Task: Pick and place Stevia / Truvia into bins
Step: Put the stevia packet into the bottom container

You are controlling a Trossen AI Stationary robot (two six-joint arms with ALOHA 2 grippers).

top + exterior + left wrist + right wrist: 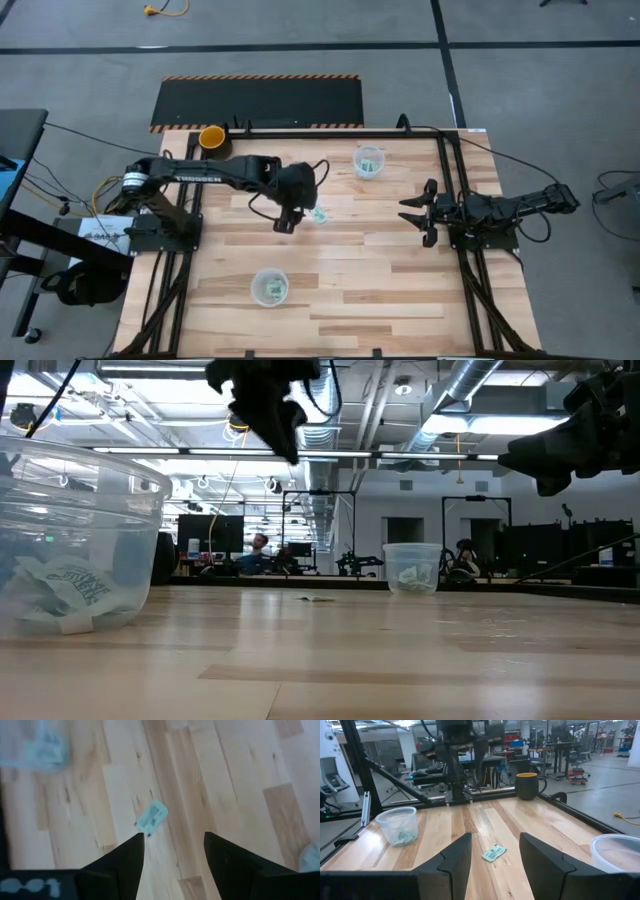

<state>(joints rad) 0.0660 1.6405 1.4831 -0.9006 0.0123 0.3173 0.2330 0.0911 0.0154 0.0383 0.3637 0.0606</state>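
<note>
Left hand (287, 222) hangs above mid-surface, fingers (131, 855) half open and empty. One Stevia packet (151, 816) lies flat on the wooden surface (350, 290) just beside and below that hand, apart from both fingers and touching nothing else.

Handling, judged: paper sachet, very light, thin, limp; little edge height to catch. A pinch from straight above across the short width, fingertips pressed down to the wood, looks best; the packet may slide or flex away under a grazing contact. Crushing risk low.

Right hand (422, 213) waits at the right edge of the surface, fingers parted, empty.

Bins: the near clear cup (270, 287) and the far clear cup (369, 161) both already hold packets, and both are well apart from the loose one.
</note>
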